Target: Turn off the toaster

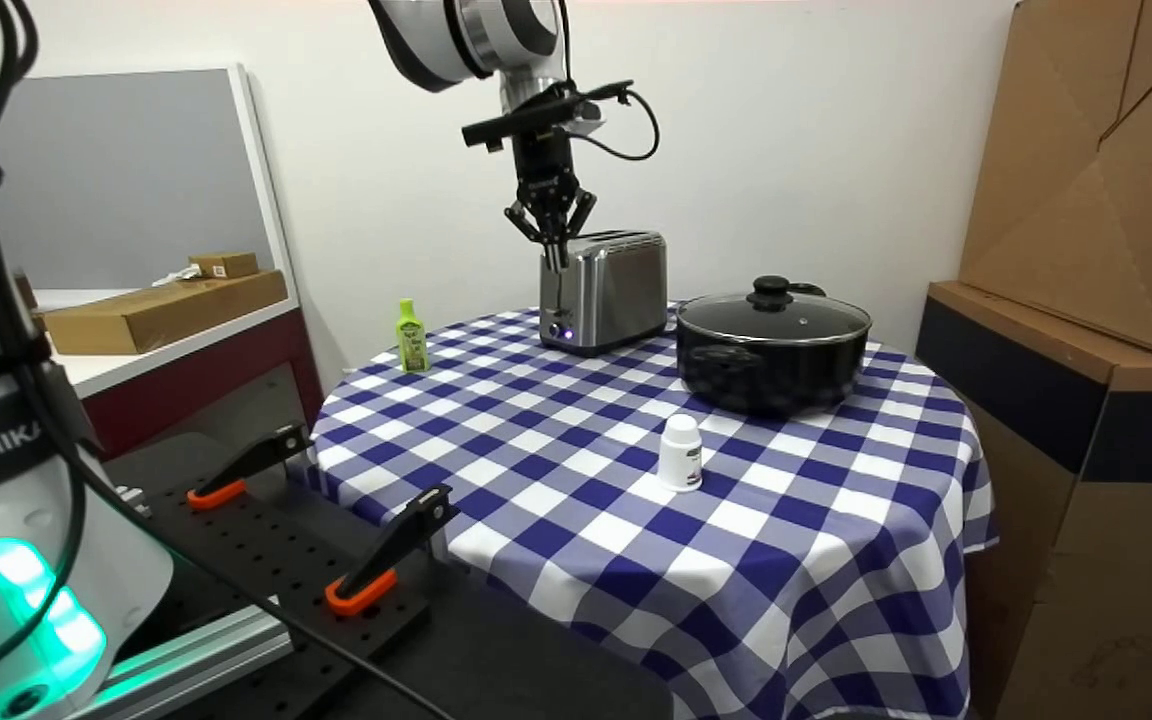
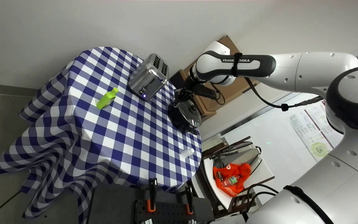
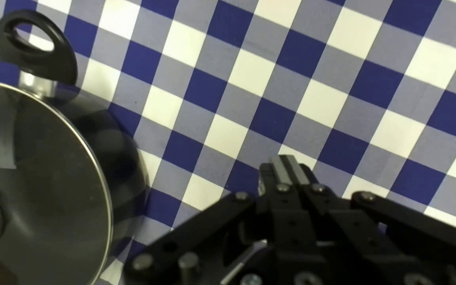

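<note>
The toaster (image 1: 626,290) stands at the far side of the checked cloth (image 1: 536,440), left of the pot (image 1: 766,370). A lit button (image 2: 144,96) is seen low on its front, so power is prob. on & the off press is judged not yet done. The gripper (image 3: 288,159) is held above the cloth, near the pot & apart from the toaster; fingertips (image 3: 280,170) are pressed together w/ nothing pinched.

Main risk: button missed. It's small & low, and the toaster isn't shown in the wrist view, so depth could be misjudged & the knob (image 2: 141,92) beside it knocked instead. If pushed too hard, the toaster may be slid toward the wall (image 1: 786,150) or tipped, esp. if little grip is given by the cloth. If brought too low, fingertips could be caught in the cloth. Metal may be hot, so long contact is best avoided.

Pot = closest obstacle: its rim or handle (image 3: 54,65) could be clipped if the gripper is lowered or swung right. No standing object is seen btwn gripper & toaster front. The green bottle (image 1: 412,345) is placed left of the toaster & nearer; the white bottle (image 1: 680,460) on the near side of the pot; neither is prob. in the path. Cartons (image 1: 1056,240) are stacked right, past the pot; clamps (image 2: 153,189) are fixed near of the cloth.
</note>
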`<state>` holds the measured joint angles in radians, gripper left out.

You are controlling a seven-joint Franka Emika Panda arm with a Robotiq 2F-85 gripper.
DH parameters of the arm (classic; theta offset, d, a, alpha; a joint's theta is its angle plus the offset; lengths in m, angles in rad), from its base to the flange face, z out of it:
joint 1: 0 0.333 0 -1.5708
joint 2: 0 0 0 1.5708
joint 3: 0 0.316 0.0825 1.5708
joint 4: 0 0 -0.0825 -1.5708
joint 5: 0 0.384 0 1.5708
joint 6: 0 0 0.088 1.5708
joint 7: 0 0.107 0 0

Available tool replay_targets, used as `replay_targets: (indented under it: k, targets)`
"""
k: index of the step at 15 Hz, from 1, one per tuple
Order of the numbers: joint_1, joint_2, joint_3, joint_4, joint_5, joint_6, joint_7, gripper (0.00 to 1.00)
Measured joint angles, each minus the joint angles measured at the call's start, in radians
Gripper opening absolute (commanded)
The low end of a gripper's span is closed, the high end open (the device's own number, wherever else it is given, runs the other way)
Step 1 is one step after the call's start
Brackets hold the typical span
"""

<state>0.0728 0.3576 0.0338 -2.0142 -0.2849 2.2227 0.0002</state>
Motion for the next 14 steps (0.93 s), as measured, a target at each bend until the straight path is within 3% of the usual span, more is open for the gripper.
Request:
replay_targets:
  k: [7,14]
  targets:
    - [0.084,0.174,-0.015,0.098,-0.094,0.126,0.102,0.00]
    - [0.177,0.270,-0.089,0.137,-0.214,0.247,0.198,0.00]
